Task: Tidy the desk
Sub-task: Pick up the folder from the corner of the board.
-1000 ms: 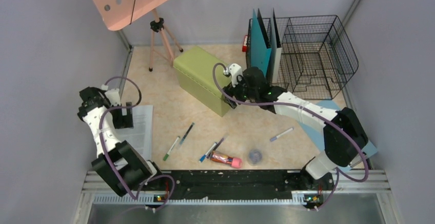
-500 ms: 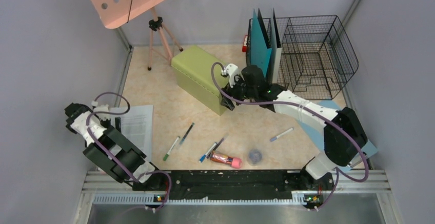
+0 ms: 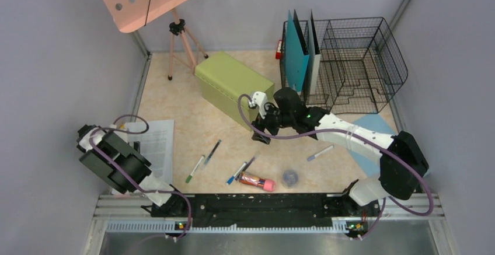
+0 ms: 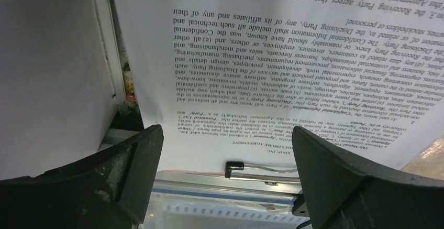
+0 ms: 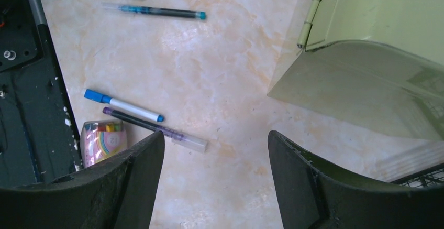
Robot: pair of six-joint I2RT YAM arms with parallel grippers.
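The desk (image 3: pixel 192 121) is beige marble. On it lie a green marker (image 3: pixel 195 169), a teal pen (image 3: pixel 212 152), a blue marker (image 3: pixel 236 173), a purple pen (image 3: pixel 248 164), a pink box (image 3: pixel 257 181) and a purple marker (image 3: pixel 320 153). My right gripper (image 3: pixel 261 133) is open and empty. It hovers over bare desk (image 5: pixel 220 72) just in front of the olive-green drawer box (image 3: pixel 233 86). In the right wrist view its jaws (image 5: pixel 215 134) stand wide apart. My left gripper (image 4: pixel 226 130) is open and empty over the near edge of a printed sheet (image 4: pixel 262 56), at the desk's left (image 3: pixel 156 147).
A file holder with teal folders (image 3: pixel 300 51) and a black wire basket (image 3: pixel 356 62) stand at the back right. A pink stand on a tripod (image 3: pixel 178 39) is at the back left. A blue sheet (image 3: pixel 368 135) lies under the right arm. A small round bluish thing (image 3: pixel 290 177) lies near the rail (image 3: pixel 262 202).
My right gripper has drawn back from the drawer box toward the pens. My left arm has folded back to the near left, bringing its gripper over the sheet's near edge.
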